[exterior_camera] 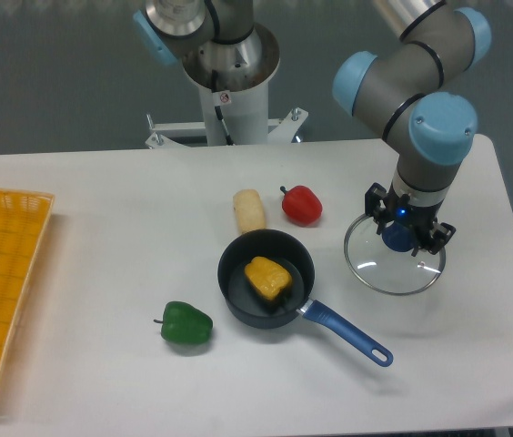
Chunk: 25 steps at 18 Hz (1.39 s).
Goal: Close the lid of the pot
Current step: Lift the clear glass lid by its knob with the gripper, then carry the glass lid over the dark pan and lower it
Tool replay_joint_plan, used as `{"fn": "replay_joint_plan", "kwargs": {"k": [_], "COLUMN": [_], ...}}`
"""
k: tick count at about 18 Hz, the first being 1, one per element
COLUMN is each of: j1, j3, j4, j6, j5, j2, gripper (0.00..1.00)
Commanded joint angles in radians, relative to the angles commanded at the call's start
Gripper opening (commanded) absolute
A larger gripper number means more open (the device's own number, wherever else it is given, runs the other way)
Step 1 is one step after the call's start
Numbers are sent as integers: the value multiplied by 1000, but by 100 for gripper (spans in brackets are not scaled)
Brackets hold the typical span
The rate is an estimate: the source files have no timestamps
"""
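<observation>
The pot (266,279) is a small dark saucepan in the middle of the table, with a yellow item inside and its blue handle (347,332) pointing to the front right. The lid (393,254), a clear glass disc with a metal rim, hangs in the air to the right of the pot. My gripper (406,233) stands straight above the lid's centre, its fingers on either side of the blue knob (398,237). The fingers look closed on the knob, and the lid hangs well above the table.
A red pepper (301,205) and a pale yellow item (249,211) lie behind the pot. A green pepper (186,322) lies at its front left. A yellow basket (2,282) stands at the left edge. The robot's base (225,82) is at the back.
</observation>
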Motion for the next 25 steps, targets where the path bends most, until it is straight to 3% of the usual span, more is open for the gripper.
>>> {"fn": "replay_joint_plan", "kwargs": {"k": [15,25], "j1": [0,-97], "j3": [-11,-8], "j4": [21,20], "j6": [-11,-163], "j5": [0,9], "j2": [20,21], "gripper": [56,56]}}
